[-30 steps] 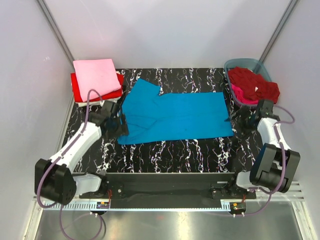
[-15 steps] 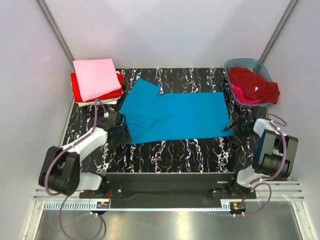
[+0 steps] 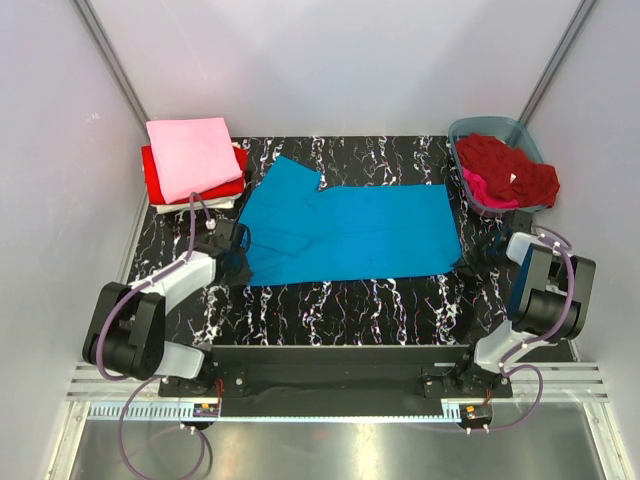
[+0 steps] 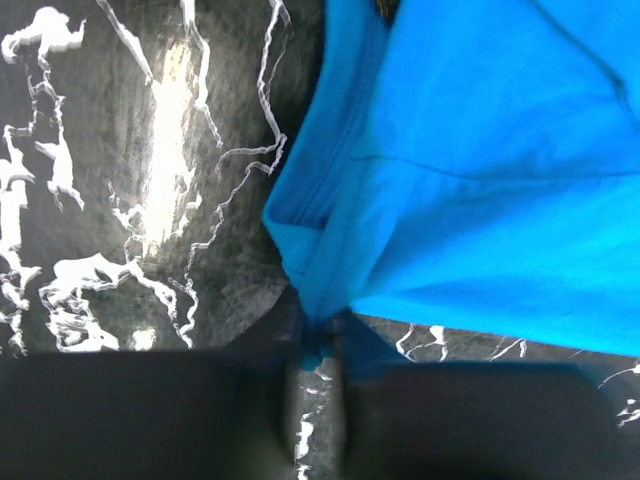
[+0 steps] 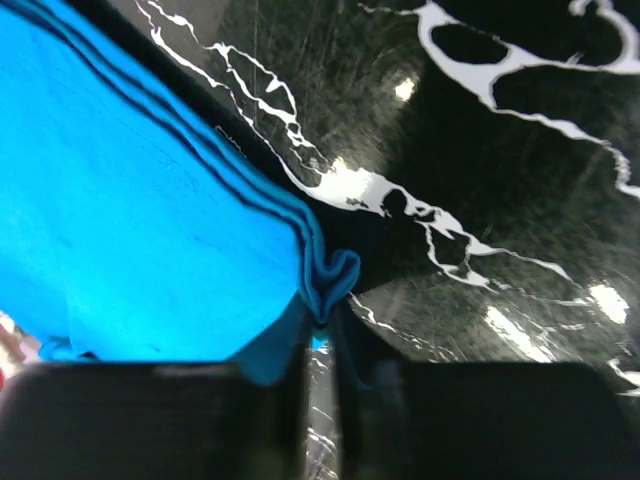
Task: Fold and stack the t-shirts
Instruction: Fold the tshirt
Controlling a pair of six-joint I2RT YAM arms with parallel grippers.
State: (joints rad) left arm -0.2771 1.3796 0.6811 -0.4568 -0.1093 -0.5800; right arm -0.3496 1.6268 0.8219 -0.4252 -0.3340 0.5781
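plainly, the turquoise t-shirt (image 3: 350, 235) is light, limp cloth that sags and slides, so corners and hems are where to take it. it lies flat on the surface (image 3: 330, 300) just left of the tub (image 3: 488, 122). the right fingers (image 3: 472, 252) pinch its near corner closest to the tub, the left fingers (image 3: 240, 264) the near corner farthest from it. the folded stack (image 3: 190, 150), well apart from the tub, could snag a wide fold.

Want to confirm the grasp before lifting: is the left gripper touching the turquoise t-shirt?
Touching. Left wrist view shows the left gripper shut on a corner of the turquoise t-shirt.
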